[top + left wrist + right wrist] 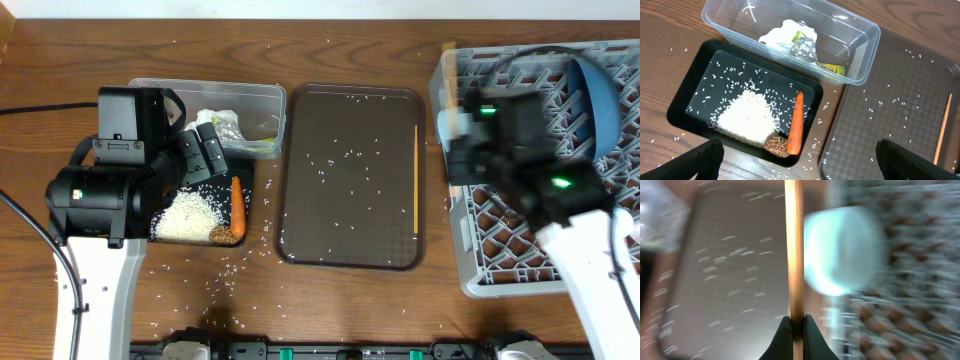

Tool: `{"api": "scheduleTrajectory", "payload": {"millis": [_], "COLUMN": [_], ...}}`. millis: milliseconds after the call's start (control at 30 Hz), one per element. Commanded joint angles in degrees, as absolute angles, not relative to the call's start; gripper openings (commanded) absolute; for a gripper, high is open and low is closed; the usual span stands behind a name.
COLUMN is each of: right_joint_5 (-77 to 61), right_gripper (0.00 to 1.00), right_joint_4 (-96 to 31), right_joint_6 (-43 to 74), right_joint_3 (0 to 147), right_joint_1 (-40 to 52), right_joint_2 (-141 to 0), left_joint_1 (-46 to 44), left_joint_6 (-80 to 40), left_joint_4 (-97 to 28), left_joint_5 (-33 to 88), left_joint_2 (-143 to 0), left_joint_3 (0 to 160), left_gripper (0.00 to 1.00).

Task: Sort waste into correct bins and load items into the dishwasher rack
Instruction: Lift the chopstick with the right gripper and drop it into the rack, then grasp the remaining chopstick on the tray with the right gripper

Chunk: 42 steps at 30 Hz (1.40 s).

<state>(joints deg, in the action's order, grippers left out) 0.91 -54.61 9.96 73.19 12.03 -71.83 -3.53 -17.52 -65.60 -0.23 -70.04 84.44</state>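
Now the right claw [797,324] is clenched on one thin wooden chopstick [794,245]; the stick pokes straight out past the fingertips, by the left wall of the big light-grey plastic dishwasher rack [470,270]; the wrist picture is blurry, so I cannot tell more than that. I think the stick is light and stiff; it is also thin and smooth, so it may slip or swing in a pinch; a hold nearer its middle would keep it steadier. A second thin wooden chopstick [416,180] lies flat by the right rim of the brown serving tray [300,240]; it sits low, so a pinch across its middle looks best. The left claw [205,152] is wide open and holds nothing; it hangs over the shallow black rectangular tray [685,107].
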Motion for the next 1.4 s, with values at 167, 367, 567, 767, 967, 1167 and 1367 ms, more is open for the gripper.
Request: {"api": "scheduleTrajectory", "payload": {"millis": [167, 367, 567, 767, 967, 1167, 1367], "right_joint_5": [9.30, 9.26, 10.92, 10.83, 3.81, -28.08, -32.95], "right_gripper": [0.01, 0.01, 0.01, 0.19, 0.81, 0.99, 0.97], "right_joint_4": [-54.74, -52.64, -49.32, -47.86, -49.71, -47.00, -44.10], "right_joint_6": [-1.48, -8.08, -12.32, -12.27, -12.27, -9.89, -4.34], "right_joint_3": [72.14, 72.03, 72.03, 72.10, 73.10, 73.08, 72.97], "right_joint_1": [-2.35, -7.62, -8.08, -7.51, -2.92, 5.37, 15.33], "right_joint_2": [-73.95, -80.25, -88.40, -91.50, -83.40, -72.75, -72.49], "left_joint_1": [-3.29, -3.29, -3.29, -3.29, -3.29, -3.29, -3.29], "left_joint_6": [-16.51, -16.51, -16.51, -16.51, -16.51, -16.51, -16.53], "left_joint_4": [-65.73, -65.73, -65.73, -65.73, -65.73, -65.73, -65.73], "left_joint_5": [-0.91, -0.91, -0.91, -0.91, -0.91, -0.91, -0.91], "left_joint_2": [-70.08, -70.08, -70.08, -70.08, -70.08, -70.08, -70.08], "left_joint_3": [84.62, 84.62, 84.62, 84.62, 84.62, 84.62, 84.62], "left_gripper": [0.98, 0.98, 0.98, 0.98, 0.97, 0.98, 0.98]}}
